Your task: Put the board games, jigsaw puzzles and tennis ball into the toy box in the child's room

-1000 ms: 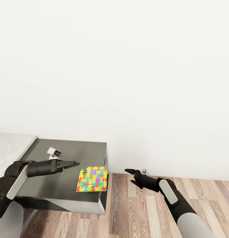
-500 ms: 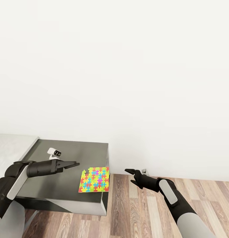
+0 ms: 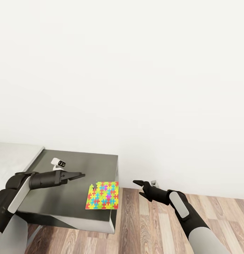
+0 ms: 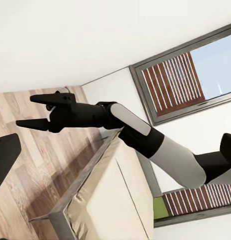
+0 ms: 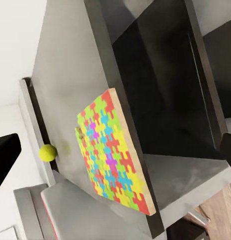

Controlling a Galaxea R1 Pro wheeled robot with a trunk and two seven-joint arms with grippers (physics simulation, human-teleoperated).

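A jigsaw puzzle (image 3: 103,195), a flat square of yellow, pink, blue and green pieces, lies at the front right corner of a dark grey-topped unit (image 3: 79,165). The right wrist view shows the same jigsaw puzzle (image 5: 113,150) and a yellow-green tennis ball (image 5: 47,152) by the far edge of that top. My left gripper (image 3: 81,174) hovers open over the top, left of the puzzle. My right gripper (image 3: 138,185) hangs open over the floor, right of the unit, also seen as the right gripper (image 4: 38,110) in the left wrist view. The toy box is out of view.
A small white and black device (image 3: 58,163) stands at the back of the dark top. A pale grey table top (image 3: 9,155) adjoins on the left. A white wall rises behind, and wood-plank floor (image 3: 153,229) lies to the right. The bed (image 4: 110,200) and windows (image 4: 180,80) show in the left wrist view.
The whole head view has shifted: the unit and the puzzle sit a little further right and lower in the picture. Both arms hold the same pose, both grippers still open.
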